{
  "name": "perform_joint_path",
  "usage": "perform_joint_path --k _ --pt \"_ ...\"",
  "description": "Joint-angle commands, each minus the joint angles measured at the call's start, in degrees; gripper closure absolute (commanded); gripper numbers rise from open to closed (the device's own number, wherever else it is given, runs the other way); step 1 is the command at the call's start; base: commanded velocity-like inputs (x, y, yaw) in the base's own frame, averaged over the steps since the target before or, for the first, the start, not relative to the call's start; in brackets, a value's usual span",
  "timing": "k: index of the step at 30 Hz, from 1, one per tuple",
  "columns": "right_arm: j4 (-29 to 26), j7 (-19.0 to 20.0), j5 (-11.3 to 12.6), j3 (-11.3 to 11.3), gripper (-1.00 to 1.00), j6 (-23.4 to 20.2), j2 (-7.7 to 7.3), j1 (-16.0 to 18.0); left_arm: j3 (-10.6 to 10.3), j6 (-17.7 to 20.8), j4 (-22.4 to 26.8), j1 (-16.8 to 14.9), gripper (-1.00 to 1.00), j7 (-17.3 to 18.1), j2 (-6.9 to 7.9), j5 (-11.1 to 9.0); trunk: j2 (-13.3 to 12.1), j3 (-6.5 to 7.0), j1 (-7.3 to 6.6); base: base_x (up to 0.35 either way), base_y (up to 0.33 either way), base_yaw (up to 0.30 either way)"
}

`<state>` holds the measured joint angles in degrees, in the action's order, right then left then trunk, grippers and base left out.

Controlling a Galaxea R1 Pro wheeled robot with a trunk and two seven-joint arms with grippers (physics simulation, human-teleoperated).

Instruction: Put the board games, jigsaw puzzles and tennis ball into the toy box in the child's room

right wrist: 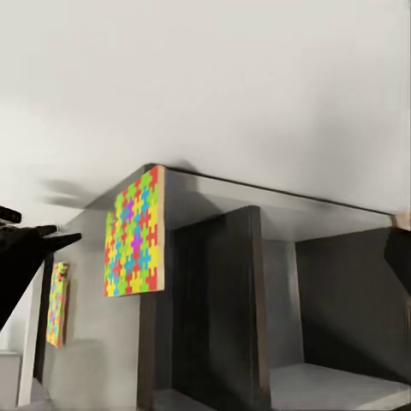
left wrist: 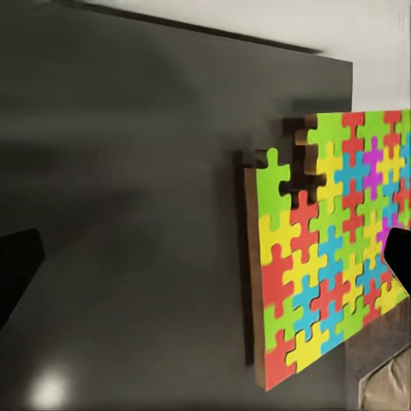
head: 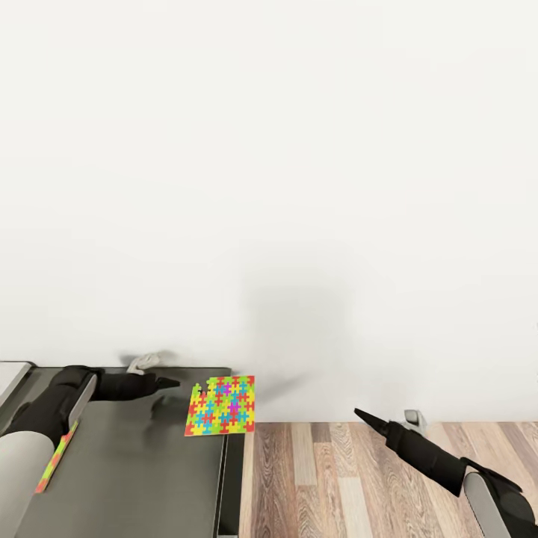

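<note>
**Two jigsaw puzzles on the grey table, both arms out in front**

Two jigsaw puzzles lie on the table (head: 134,478), whose dark grey, faintly shiny top fills the lower left of the head view against a plain white wall (head: 299,187). The nearer-to-centre puzzle (head: 221,406) is a square of bright green, yellow, red, blue and purple pieces resting at the table's far right corner, its right edge reaching slightly past the tabletop edge. One piece is missing at its upper left corner. In the left wrist view the same puzzle (left wrist: 330,244) shows a brown backing edge and lies flat on the dark surface.

The second puzzle (head: 55,457) appears as a thin colourful strip at the lower left of the head view, just beside the left forearm, partly hidden by it.

The left gripper (head: 168,382) points toward the first puzzle from the left and stops short of it, holding nothing; its fingertips are wide apart, the jaws open. The right gripper (head: 362,415) hangs over the wood-plank floor (head: 336,478) in the lower right, well apart from the table, with nothing in it; its jaw state is unclear.

The right wrist view shows the table from the side, with dark open compartments beneath the top.
</note>
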<state>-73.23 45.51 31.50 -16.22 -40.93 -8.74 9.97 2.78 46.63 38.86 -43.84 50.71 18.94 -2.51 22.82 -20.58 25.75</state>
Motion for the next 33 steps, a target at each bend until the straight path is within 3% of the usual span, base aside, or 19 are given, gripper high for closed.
perform_joint_path --k 1,7,16,23,29,33 --pt "0.35 -0.01 -0.25 -0.05 -1.00 -0.11 0.06 0.04 0.15 0.48 0.11 -0.03 -1.00 0.71 0.22 -0.26 0.10 -0.09 0.03 0.000 0.000 0.000" --pt "2.82 -0.25 -2.01 -0.04 -1.00 2.97 0.24 0.30 1.05 0.48 0.46 0.00 -1.00 6.13 1.49 -0.29 0.10 -0.09 0.03 0.000 0.000 0.000" --pt "5.40 -0.38 -2.65 0.11 -1.00 5.58 0.42 0.61 1.90 0.36 0.59 0.19 -1.00 17.78 4.01 -0.23 0.10 -0.09 0.03 0.000 0.000 0.000" --pt "6.50 -1.15 -3.45 3.30 -1.00 7.07 2.10 1.18 2.09 -1.48 0.60 0.62 -1.00 29.73 5.87 -0.22 0.10 -0.09 0.03 0.000 0.000 0.000" --pt "11.58 -3.85 -5.29 5.99 -1.00 11.71 3.36 4.90 2.13 -2.27 0.61 0.85 -1.00 38.18 6.37 -0.06 0.10 -0.09 0.03 0.000 0.000 0.000" --pt "20.16 -5.03 -6.61 8.21 -1.00 16.32 4.74 10.08 2.14 -2.46 0.62 0.99 -1.00 39.29 7.15 -0.24 0.10 -0.09 0.03 0.000 0.000 0.000"
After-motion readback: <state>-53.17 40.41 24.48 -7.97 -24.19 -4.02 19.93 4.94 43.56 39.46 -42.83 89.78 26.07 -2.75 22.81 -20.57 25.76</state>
